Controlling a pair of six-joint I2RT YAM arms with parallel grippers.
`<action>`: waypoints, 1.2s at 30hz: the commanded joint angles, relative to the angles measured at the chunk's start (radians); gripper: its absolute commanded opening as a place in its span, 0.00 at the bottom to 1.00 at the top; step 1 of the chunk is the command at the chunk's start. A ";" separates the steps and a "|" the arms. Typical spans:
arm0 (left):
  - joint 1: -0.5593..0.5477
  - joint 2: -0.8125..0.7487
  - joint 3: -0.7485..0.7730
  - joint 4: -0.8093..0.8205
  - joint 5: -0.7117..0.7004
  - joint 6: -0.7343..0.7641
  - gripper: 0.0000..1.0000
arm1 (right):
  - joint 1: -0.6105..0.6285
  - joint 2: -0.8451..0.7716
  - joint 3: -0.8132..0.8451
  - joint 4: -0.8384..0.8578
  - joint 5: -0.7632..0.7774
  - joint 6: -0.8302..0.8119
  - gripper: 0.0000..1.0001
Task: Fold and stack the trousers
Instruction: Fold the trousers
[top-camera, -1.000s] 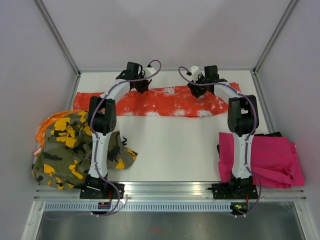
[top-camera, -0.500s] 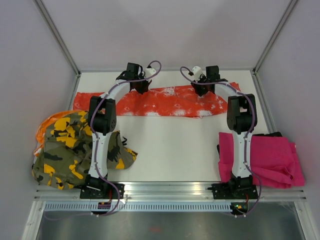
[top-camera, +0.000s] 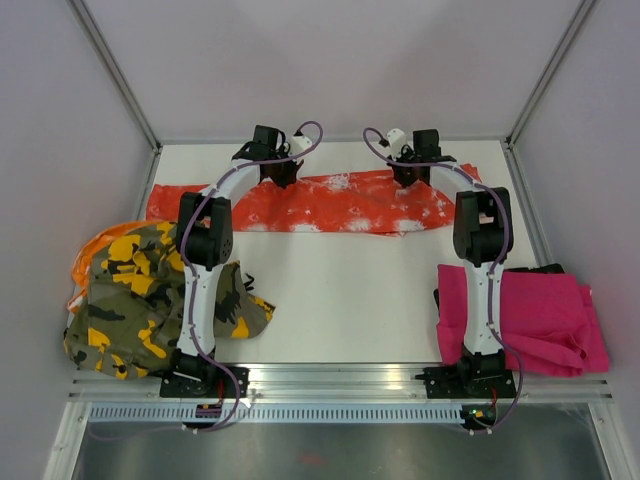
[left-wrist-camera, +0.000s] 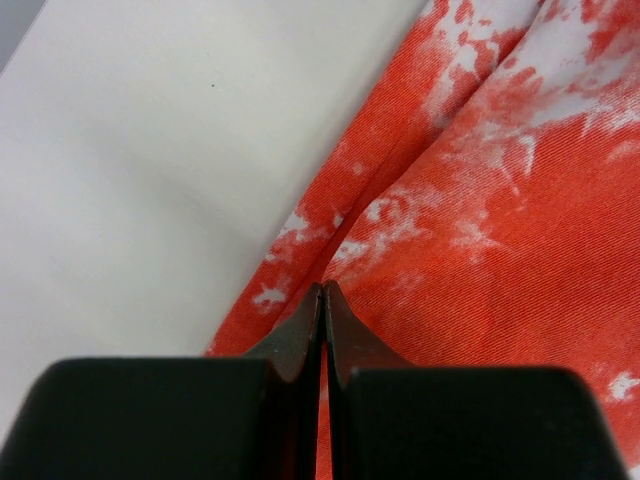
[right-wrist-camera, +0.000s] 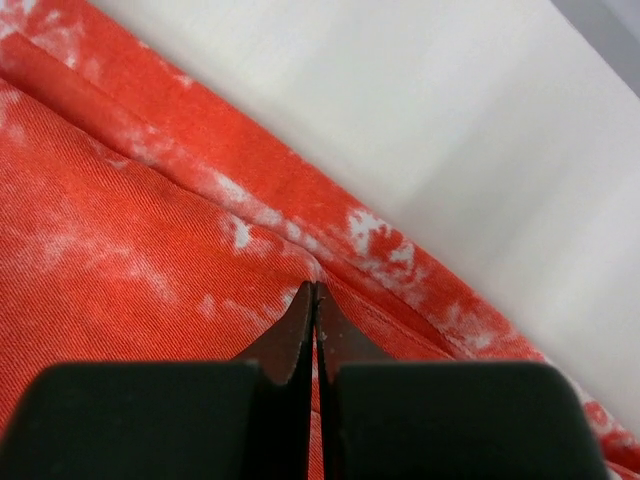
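Observation:
The orange-red trousers (top-camera: 340, 205) with white splatter lie spread in a long strip across the far part of the white table (top-camera: 340, 300). My left gripper (top-camera: 281, 174) sits at their far edge, left of the middle. It is shut, with a fold of the orange cloth (left-wrist-camera: 470, 230) pinched at its tips (left-wrist-camera: 322, 288). My right gripper (top-camera: 411, 176) is at the far edge toward the right end. It is shut too, and the hemmed edge (right-wrist-camera: 250, 190) puckers at its tips (right-wrist-camera: 314, 287). Camouflage trousers (top-camera: 140, 300) lie crumpled at the near left. Magenta pink trousers (top-camera: 545, 320) lie folded at the near right.
A bit of orange cloth (top-camera: 88, 255) shows under the camouflage heap. Metal frame posts (top-camera: 120, 85) and grey walls close in the table on three sides. A metal rail (top-camera: 340, 378) with both arm bases runs along the near edge.
My right gripper has shifted slightly toward the far edge and shut on the orange-red cloth. The left arm and the trousers have not moved.

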 joint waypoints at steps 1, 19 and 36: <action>0.009 -0.054 0.006 -0.003 -0.039 0.012 0.02 | -0.034 -0.049 0.031 0.094 -0.017 0.058 0.00; 0.015 0.009 0.051 0.044 -0.107 -0.048 0.02 | -0.040 -0.069 -0.056 0.247 -0.018 0.084 0.00; 0.023 -0.345 -0.010 -0.107 -0.466 -0.821 0.88 | -0.055 -0.353 0.054 -0.032 0.075 0.585 0.98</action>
